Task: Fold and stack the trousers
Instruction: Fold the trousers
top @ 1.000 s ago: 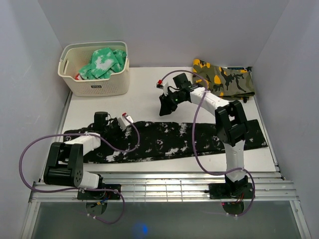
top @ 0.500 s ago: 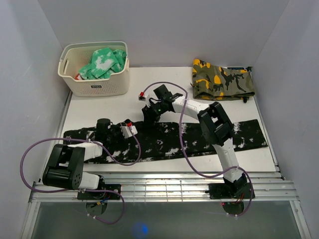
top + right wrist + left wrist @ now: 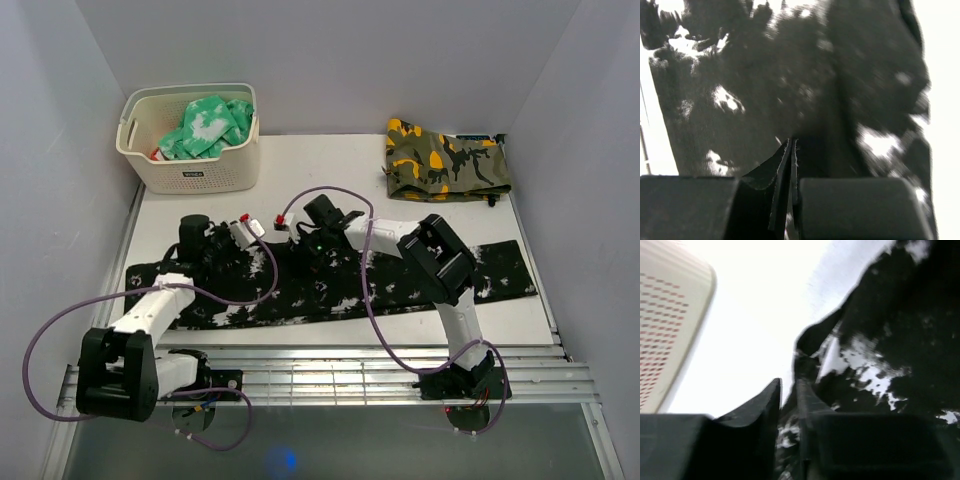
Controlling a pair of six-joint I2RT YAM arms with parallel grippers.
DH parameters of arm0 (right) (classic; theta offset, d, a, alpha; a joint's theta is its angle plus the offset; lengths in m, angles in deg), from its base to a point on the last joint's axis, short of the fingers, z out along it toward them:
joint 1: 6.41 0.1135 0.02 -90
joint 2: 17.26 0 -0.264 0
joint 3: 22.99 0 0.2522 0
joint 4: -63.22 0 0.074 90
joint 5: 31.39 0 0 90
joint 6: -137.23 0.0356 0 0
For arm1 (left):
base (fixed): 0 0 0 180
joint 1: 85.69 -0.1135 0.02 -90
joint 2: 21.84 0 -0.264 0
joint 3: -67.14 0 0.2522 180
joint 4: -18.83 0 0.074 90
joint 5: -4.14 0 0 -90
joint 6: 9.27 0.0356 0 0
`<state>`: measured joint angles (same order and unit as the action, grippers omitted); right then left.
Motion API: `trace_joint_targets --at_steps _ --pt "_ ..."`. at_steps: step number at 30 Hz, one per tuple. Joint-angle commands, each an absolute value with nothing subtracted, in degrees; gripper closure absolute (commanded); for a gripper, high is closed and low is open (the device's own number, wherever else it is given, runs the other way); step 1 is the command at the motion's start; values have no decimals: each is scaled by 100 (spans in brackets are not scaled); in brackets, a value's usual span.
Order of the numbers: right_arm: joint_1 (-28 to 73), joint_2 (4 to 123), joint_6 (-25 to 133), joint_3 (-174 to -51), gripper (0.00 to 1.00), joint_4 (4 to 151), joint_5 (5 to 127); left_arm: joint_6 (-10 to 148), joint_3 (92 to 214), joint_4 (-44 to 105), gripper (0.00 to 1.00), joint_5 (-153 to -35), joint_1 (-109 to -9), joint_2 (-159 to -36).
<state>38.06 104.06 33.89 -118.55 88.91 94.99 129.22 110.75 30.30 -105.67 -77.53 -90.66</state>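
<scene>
The black, white-speckled trousers (image 3: pixel 400 280) lie stretched left to right across the near half of the white table (image 3: pixel 300 180). My left gripper (image 3: pixel 245 240) is at their far edge near the left end. In the left wrist view it (image 3: pixel 788 385) is shut on a raised fold of the trousers (image 3: pixel 890 340). My right gripper (image 3: pixel 298 255) points down onto the trousers just right of the left one. In the right wrist view it (image 3: pixel 790 142) is shut, with its tips against the fabric (image 3: pixel 765 75) and nothing seen between the jaws.
A cream basket (image 3: pixel 185 178) holding a green-and-white garment (image 3: pixel 210 125) stands at the far left; it also shows in the left wrist view (image 3: pixel 670 330). A folded camouflage garment (image 3: pixel 445 160) lies at the far right. Grey walls enclose three sides.
My right gripper has swung left and down from above the bare table onto the trousers. My left gripper has risen, lifting the trousers' far edge.
</scene>
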Motion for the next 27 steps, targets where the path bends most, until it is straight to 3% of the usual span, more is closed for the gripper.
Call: trace_joint_targets --at_steps 1,3,5,7,8,11,14,19,23,25,27 --pt "4087 10297 2939 -11805 92 8699 8999 12326 11605 4539 73 -10897 -7839 -8575" --pt "4105 10228 3114 -11832 91 8587 8990 12458 11527 4709 83 -11134 -7839 -8416" --pt "4114 9912 3202 -11884 75 8499 8999 12563 11290 4709 91 -11170 -7839 -8363" --pt "4096 9604 3220 -11955 57 8420 8955 12512 11211 4657 89 -11100 -7839 -8398" --pt "4088 9525 3211 -11998 45 8419 8894 12415 11228 4648 82 -11082 -7839 -8424" --pt "4009 9506 3168 -12270 32 8533 8919 12108 11429 4603 78 -11204 -7936 -8521" --pt "3973 9795 2948 -12648 31 8805 8894 11599 11693 4586 74 -11504 -8164 -8583" --pt "3964 10489 2737 -13132 27 9034 8656 10554 12281 4751 54 -11845 -8559 -8933" --pt "3956 10877 2641 -13466 24 9052 8472 10147 12897 5148 48 -12049 -9043 -9398" --pt "3964 11035 2605 -13536 26 9130 8480 10042 13143 5323 47 -12049 -9096 -9558" --pt "3973 11079 2526 -13546 39 9192 8568 9989 13258 5377 46 -11970 -9131 -9742"
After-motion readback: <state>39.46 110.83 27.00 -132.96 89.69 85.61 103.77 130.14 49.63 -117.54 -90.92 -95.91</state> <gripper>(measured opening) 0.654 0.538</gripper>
